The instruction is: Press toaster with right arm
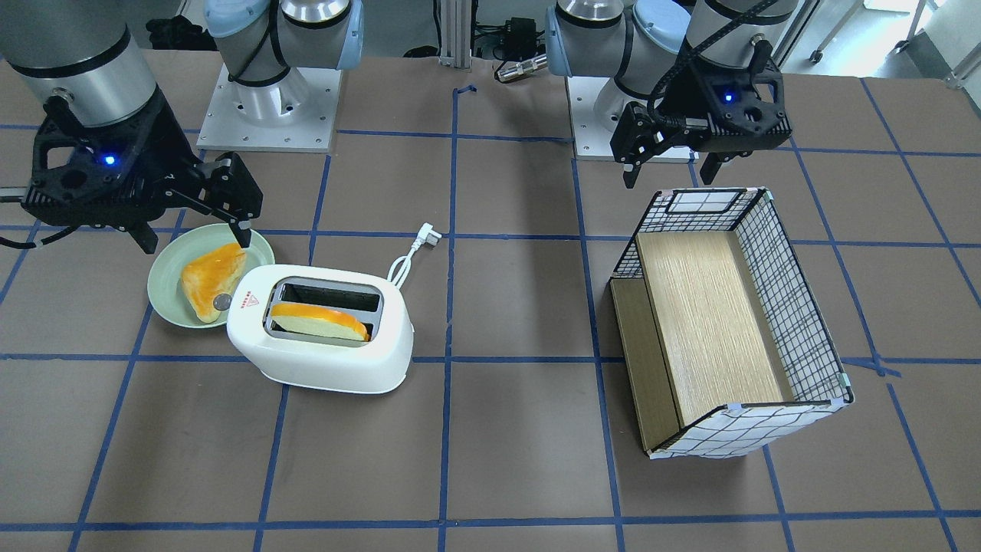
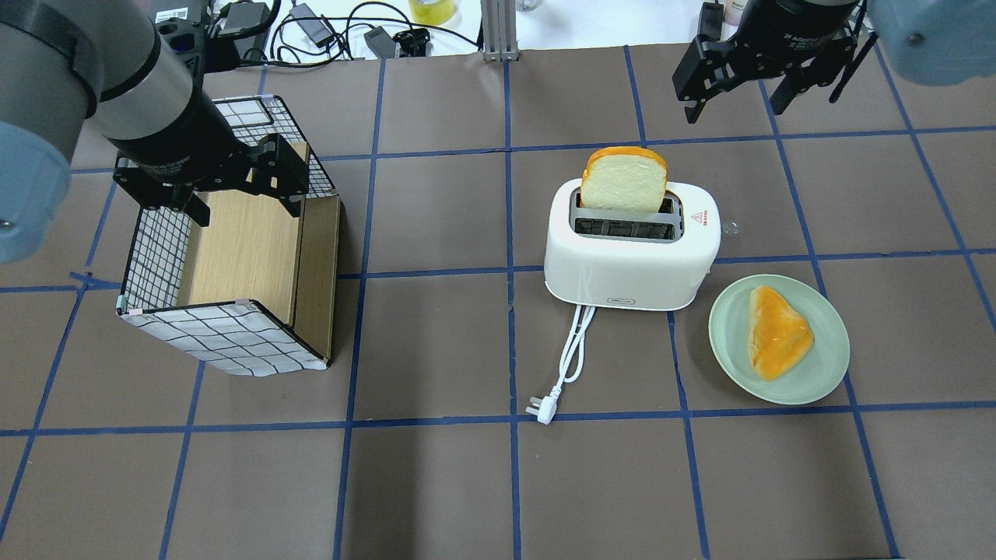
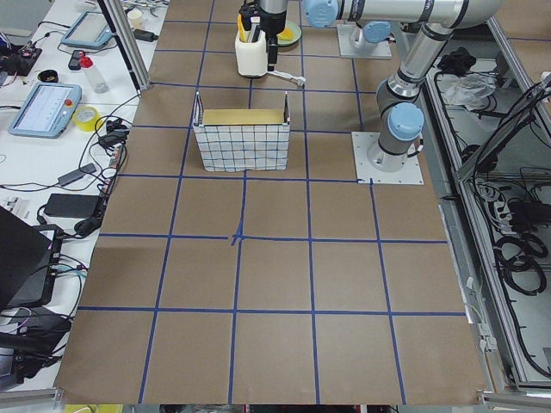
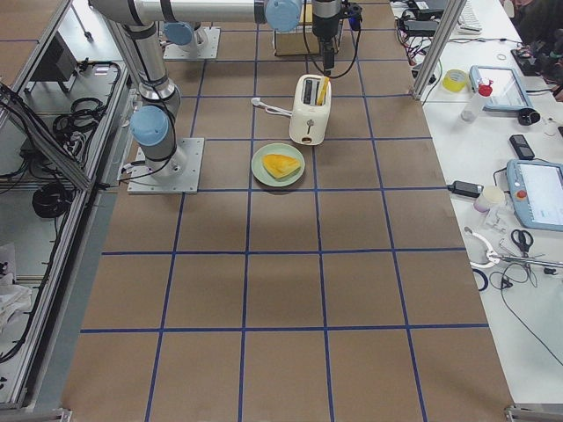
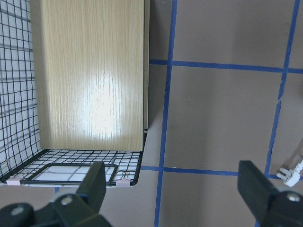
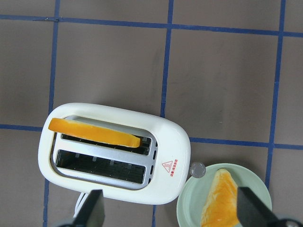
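While the brown table (image 2: 436, 482) carries everything, a wire basket (image 2: 210, 342) sits below the left end effector (image 2: 247, 213), whose fingers are spread wide. The right end effector (image 1: 196, 241), equally wide, hangs above the white toaster (image 2: 630, 272), clear of it. That toaster stands mid-table with a bread slice (image 2: 625, 183) upright in one slot, just beside a green plate (image 2: 730, 346) bearing another piece (image 2: 778, 330).
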